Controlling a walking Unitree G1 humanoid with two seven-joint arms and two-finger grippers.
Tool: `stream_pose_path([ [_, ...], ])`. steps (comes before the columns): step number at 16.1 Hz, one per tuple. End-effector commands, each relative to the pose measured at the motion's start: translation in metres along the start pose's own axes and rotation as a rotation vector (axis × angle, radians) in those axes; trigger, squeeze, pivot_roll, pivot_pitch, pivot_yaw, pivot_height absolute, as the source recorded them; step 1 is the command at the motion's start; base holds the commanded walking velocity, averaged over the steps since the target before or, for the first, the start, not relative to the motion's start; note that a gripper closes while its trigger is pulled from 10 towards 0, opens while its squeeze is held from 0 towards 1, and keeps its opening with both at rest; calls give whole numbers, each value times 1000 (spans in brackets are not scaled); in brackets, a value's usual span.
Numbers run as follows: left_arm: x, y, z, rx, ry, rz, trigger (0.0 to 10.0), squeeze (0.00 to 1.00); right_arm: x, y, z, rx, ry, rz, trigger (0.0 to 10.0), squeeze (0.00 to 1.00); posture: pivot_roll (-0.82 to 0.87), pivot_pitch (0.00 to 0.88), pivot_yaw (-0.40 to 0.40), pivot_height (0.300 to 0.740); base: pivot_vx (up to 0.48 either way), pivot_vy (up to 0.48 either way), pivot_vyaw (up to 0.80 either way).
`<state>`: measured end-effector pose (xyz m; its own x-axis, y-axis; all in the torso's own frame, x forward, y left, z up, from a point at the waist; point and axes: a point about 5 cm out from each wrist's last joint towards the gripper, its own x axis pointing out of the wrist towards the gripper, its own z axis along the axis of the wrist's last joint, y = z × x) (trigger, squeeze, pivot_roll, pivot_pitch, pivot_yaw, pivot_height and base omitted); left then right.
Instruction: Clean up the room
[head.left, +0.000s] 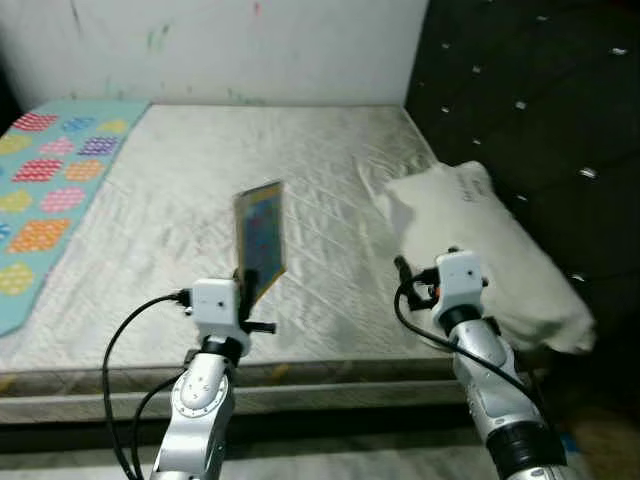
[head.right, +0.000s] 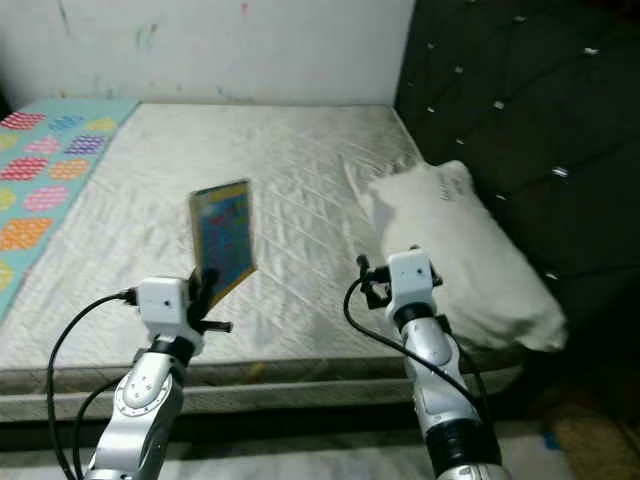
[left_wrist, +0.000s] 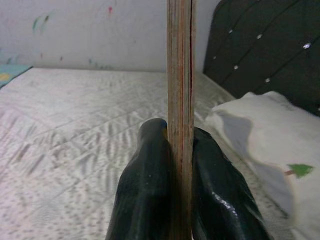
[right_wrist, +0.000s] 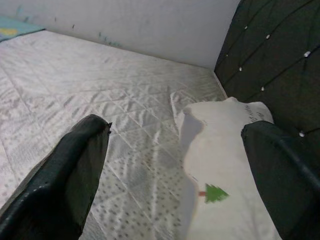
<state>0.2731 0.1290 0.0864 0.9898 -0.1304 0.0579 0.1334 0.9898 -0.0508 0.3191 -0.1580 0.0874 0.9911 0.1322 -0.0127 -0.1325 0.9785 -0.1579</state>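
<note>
My left gripper (head.left: 248, 285) is shut on a thin colourful picture book (head.left: 261, 238), held upright above the near part of the bare mattress (head.left: 200, 180). In the left wrist view the book's edge (left_wrist: 180, 100) stands between the two black fingers (left_wrist: 145, 190). My right gripper (head.left: 405, 275) is open, hovering over the mattress just left of a white pillow (head.left: 480, 250). The right wrist view has its fingers (right_wrist: 70, 180) spread wide with the pillow (right_wrist: 225, 165) between and beyond them.
A turquoise quilt with coloured patches (head.left: 45, 190) covers the mattress's left side. A dark tufted headboard (head.left: 540, 110) rises on the right and a white wall (head.left: 220, 45) runs behind the bed. The mattress front edge (head.left: 300, 375) lies just before me.
</note>
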Motion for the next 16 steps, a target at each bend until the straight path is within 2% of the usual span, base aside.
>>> stream_pose_path([
  [1,1,8,12,6,-68,11,10000,0,4,8,7,2,-28,20,10000,0,65,18,-35,740,0,0,0],
  [4,0,6,14,-13,-80,-19,10000,0,4,9,7,-4,-30,27,10000,0,65,18,-35,740,84,0,0],
  [16,0,3,14,-26,-84,-34,10000,0,2,9,6,-23,-30,39,10000,0,59,21,-39,740,296,0,0],
])
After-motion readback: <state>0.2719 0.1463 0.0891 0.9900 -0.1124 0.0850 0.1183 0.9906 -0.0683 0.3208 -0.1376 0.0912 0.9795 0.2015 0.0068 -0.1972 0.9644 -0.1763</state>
